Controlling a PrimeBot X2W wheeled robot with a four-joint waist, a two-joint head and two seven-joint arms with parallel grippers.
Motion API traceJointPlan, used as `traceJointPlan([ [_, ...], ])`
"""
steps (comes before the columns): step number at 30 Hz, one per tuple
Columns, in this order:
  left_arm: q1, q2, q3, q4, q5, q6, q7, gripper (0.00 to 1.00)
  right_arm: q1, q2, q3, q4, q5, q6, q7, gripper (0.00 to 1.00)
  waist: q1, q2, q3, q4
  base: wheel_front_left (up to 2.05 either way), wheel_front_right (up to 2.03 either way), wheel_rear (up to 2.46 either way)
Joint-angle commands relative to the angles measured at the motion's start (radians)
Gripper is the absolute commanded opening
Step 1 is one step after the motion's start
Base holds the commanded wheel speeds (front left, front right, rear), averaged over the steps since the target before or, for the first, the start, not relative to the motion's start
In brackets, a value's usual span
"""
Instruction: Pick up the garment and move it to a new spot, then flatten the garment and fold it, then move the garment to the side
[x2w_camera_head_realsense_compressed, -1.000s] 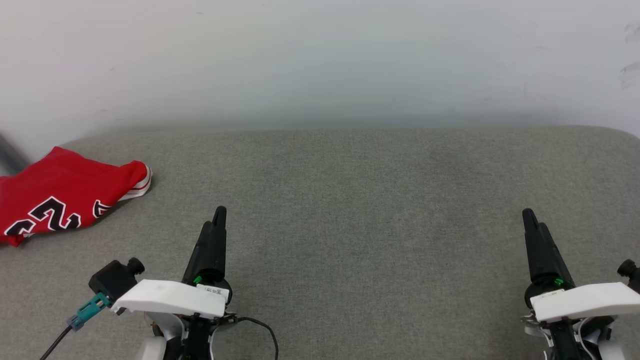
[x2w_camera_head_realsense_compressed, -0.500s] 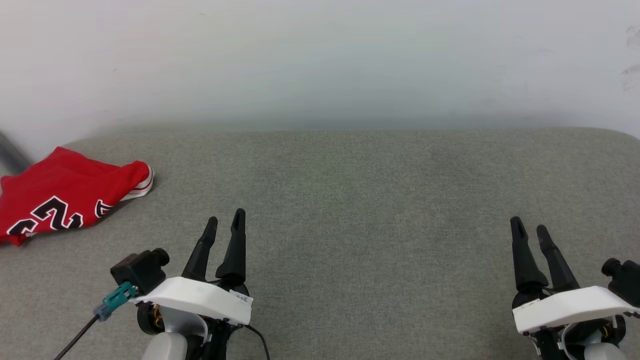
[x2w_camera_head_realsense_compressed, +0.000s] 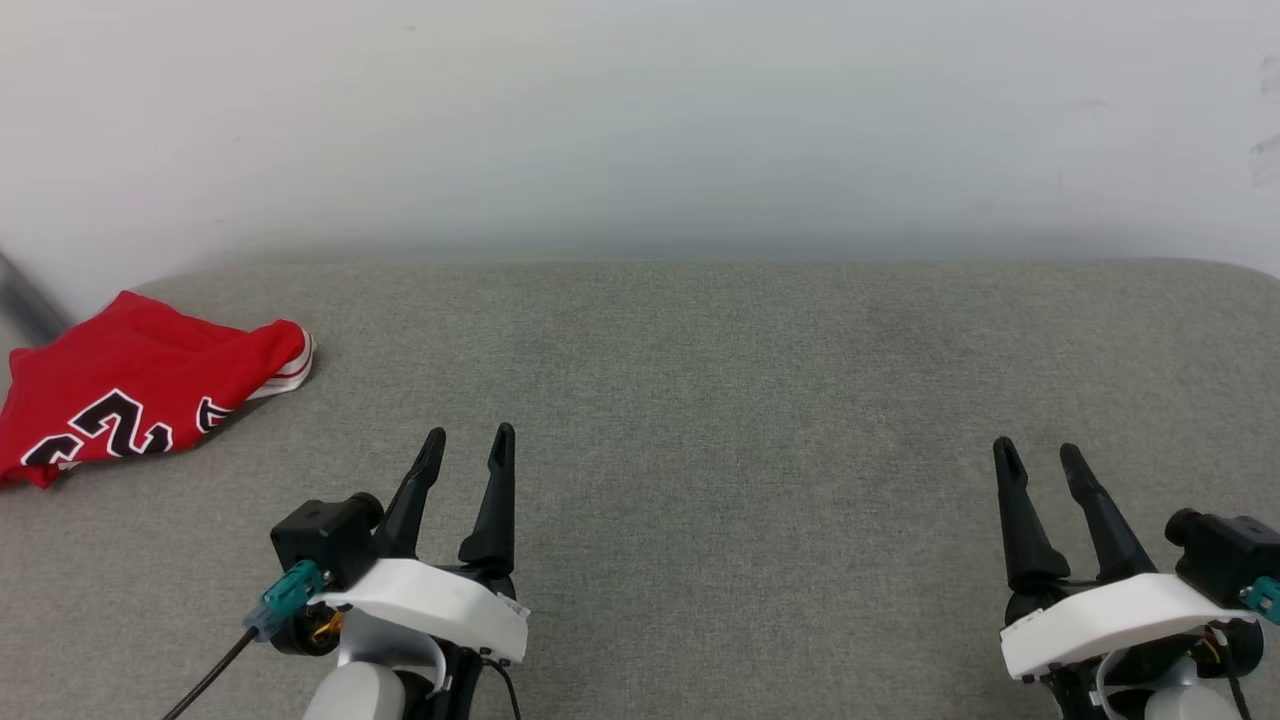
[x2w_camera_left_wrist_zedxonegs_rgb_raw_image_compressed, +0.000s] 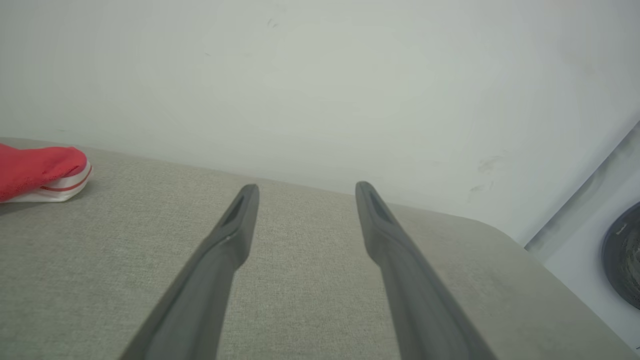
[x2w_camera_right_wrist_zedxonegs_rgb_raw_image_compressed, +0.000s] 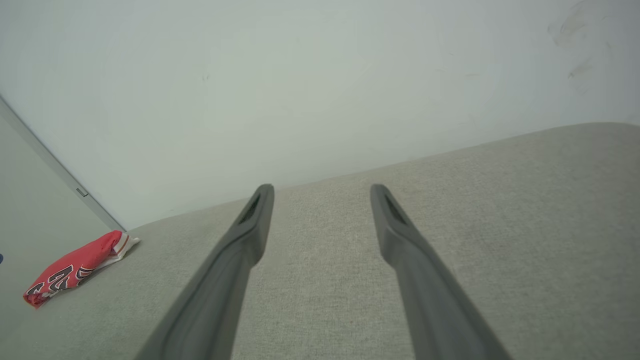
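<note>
- Nearest you: left gripper and right gripper, both with fingers spread apart and holding nothing, over the grey fabric surface.
- Farther, at the surface's left edge: the garment, bunched, well apart from both grippers.
- Judgement: light, limp cloth that will likely sag and drape. Pinch the striped sleeve end or a thick fold; your left gripper is nearer.
- Beyond: pale wall.

Soft red cloth garment, coarse grey woven fabric covering the table, matt black plastic-looking fingers, smooth matt pale wall.
</note>
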Motion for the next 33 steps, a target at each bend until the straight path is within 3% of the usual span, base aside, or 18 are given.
traceJointPlan([
  [1,-0.029,0.009,-0.008,-0.006,0.033,0.005,-0.012,1.00,0.005,0.002,0.001,-0.015,-0.034,0.000,0.003,1.00,-0.0001,0.0000,0.000,0.001,0.00,0.00,0.00],
  [33,-0.043,0.015,-0.072,0.063,0.296,0.062,-0.081,1.00,0.036,0.016,-0.009,-0.059,-0.335,0.000,0.018,1.00,-0.0001,0.0000,-0.003,0.015,0.00,0.00,0.00],
])
